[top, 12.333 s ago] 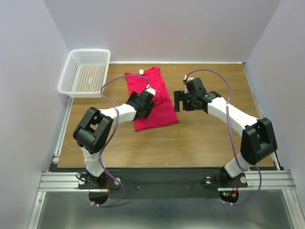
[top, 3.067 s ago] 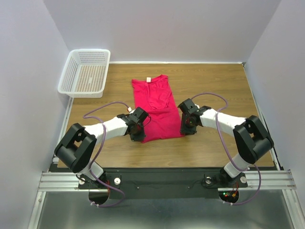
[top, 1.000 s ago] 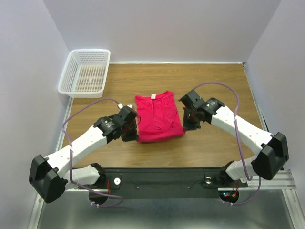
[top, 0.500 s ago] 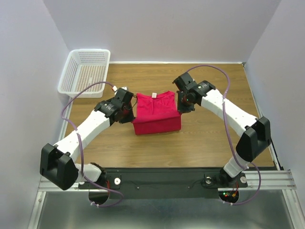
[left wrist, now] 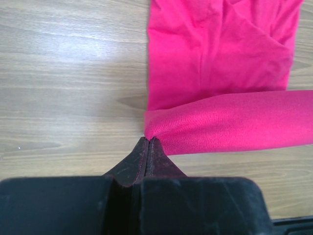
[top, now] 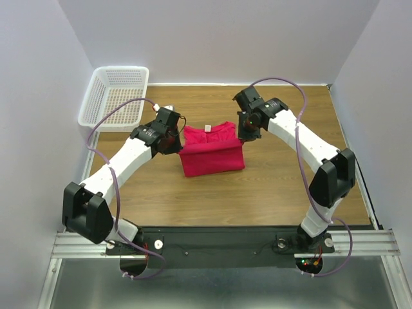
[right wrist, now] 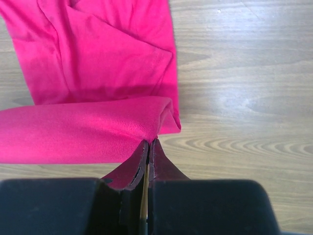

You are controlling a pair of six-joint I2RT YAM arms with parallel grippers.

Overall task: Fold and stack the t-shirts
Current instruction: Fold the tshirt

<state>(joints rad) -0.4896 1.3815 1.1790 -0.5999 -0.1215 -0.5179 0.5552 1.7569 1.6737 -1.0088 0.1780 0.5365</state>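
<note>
T-shirt (top: 212, 156), crimson, mid-desk (top: 277, 187), half folded, left claw (left wrist: 148, 144) and right claw (right wrist: 148, 143) each pinched tight on a raised hem corner; best carried level and together toward collar (top: 208, 131), edges matched before release.

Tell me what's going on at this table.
Two robot arms are folding a crimson-pink t-shirt on the wooden table. The left end effector is shut on one corner of a doubled-over edge and the right end effector on the other. The fold is stretched between them above the flat part of the shirt and not yet laid down. A white mesh basket sits at the far left corner.
</note>
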